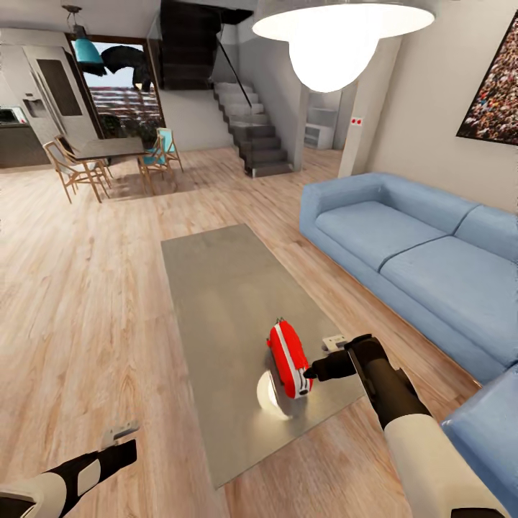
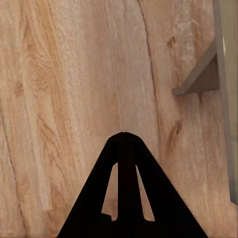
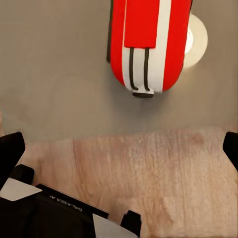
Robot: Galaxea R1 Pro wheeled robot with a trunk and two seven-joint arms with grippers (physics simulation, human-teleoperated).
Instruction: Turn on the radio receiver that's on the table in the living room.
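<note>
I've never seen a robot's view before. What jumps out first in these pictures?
The bright red radio receiver stands out, sitting near the close end of the long grey table, with the right gripper right beside it. A big blue sofa fills the right side, and a glowing white pendant lamp hangs overhead.

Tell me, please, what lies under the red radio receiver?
The radio receiver stands on the table, whose glossy top mirrors a lamp glow beside it. The surface directly beneath it is bare.
</note>
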